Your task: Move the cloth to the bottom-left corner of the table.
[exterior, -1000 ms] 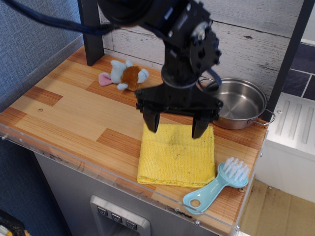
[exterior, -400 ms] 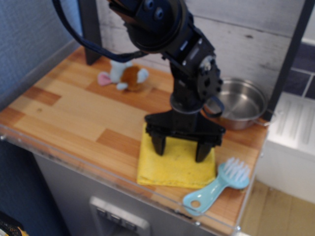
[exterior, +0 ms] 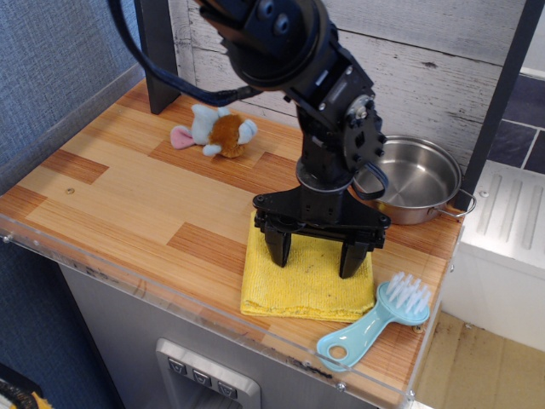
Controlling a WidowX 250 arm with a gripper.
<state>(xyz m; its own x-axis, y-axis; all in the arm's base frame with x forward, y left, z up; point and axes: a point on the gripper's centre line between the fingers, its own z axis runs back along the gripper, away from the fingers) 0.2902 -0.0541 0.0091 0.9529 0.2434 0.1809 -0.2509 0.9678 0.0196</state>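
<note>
- Gripper [exterior: 315, 258]: black, pointing straight down, jaws spread wide apart with nothing between them.
- Both fingertips [exterior: 278, 255] sit low over the cloth [exterior: 306, 285], at or very near its surface; actual contact can't be told from this angle.
- Cloth: bright yellow, folded square, lying flat on the table [exterior: 128, 196] near the front edge, in the right half of the top. Small dark specks show near its middle.
- Cloth's front edge lies just behind the clear acrylic lip of the table; its right front corner is just beside the brush [exterior: 379, 319].
- Brush: light blue, white bristles up, handle with a hole pointing toward the front edge, lying at the front right of the table.
- Pan [exterior: 421, 183]: steel, empty, at the back right, behind the cloth; the arm's wrist partly covers its left side.
- Plush toy [exterior: 217, 132]: small, pink, pale blue and brown, lying at the back of the table left of the arm, well apart from the cloth.
- Arm [exterior: 289, 51]: black, bulky, comes down from the top of the picture, with a dark cable looping off to the upper left.
- Front-left part of the table shows bare plank pattern.
- Dark upright post [exterior: 157, 51] stands at the back left, against a whitewashed plank wall [exterior: 434, 68].
</note>
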